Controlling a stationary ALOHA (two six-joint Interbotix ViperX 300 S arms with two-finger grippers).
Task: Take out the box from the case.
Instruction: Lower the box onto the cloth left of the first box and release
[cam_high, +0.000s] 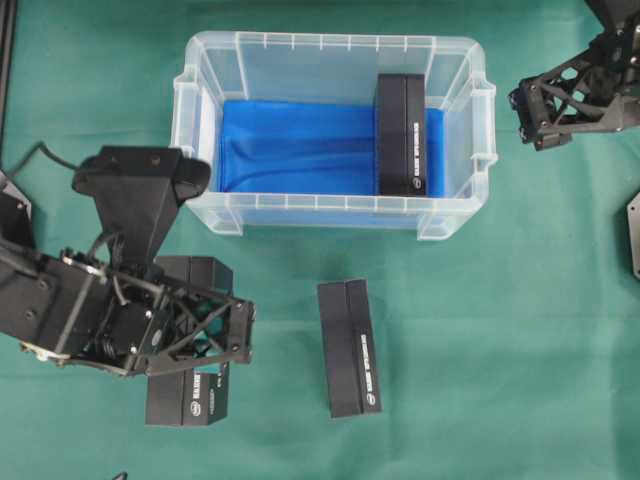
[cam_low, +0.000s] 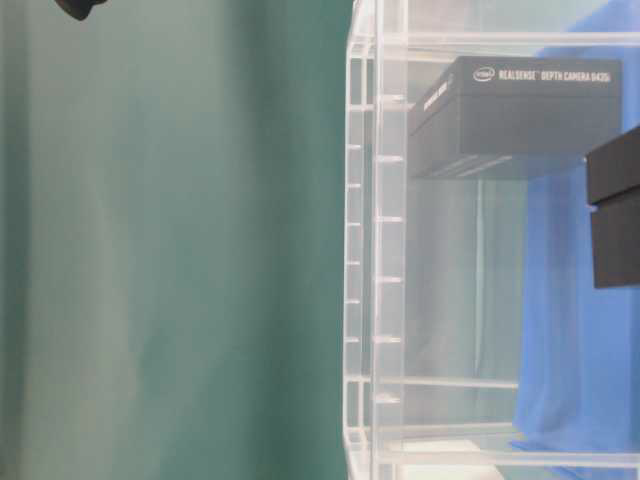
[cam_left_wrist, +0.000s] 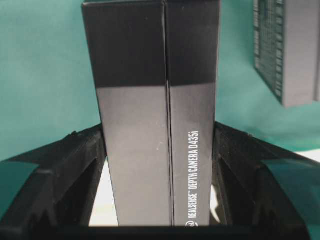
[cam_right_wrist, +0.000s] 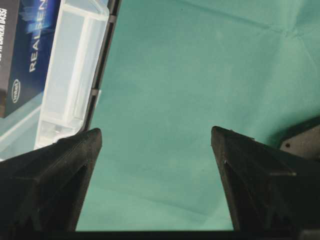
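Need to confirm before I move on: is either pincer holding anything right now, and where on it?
The left pincer grips a black box across its two long side faces, near the middle. The right pincer is open and holds nothing.

You can read "REALSENSE DEPTH CAMERA D435i" on the box in the case and the gripped box.

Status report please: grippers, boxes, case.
Left gripper shut on box outside case. Right gripper open, empty. One box in case, unobstructed.
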